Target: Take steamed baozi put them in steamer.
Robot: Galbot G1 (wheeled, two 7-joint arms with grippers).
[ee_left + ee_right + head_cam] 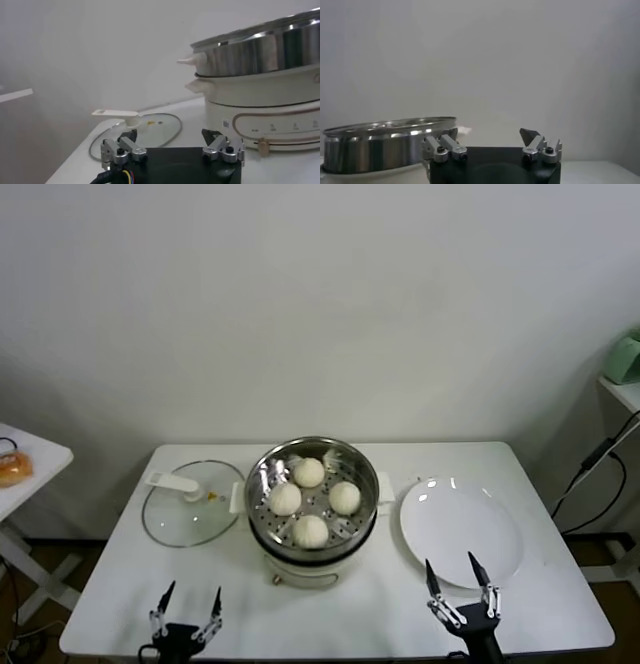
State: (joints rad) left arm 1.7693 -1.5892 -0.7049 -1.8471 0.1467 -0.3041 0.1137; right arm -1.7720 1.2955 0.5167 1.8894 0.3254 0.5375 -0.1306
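The steamer (312, 529) stands at the table's middle, a shiny steel pot on a white base; it also shows in the left wrist view (260, 65) and the right wrist view (375, 145). Several off-white baozi lie on its perforated tray, among them the far one (308, 472), the left one (285, 499) and the near one (311, 531). My left gripper (186, 599) is open and empty at the table's front left edge. My right gripper (458, 574) is open and empty at the front right, over the near rim of the plate.
A flat glass lid (190, 504) with a white handle lies left of the steamer, also in the left wrist view (145, 127). An empty round white plate (462, 529) lies to the right. A side table (25, 469) stands far left, a cable (595, 474) at the right.
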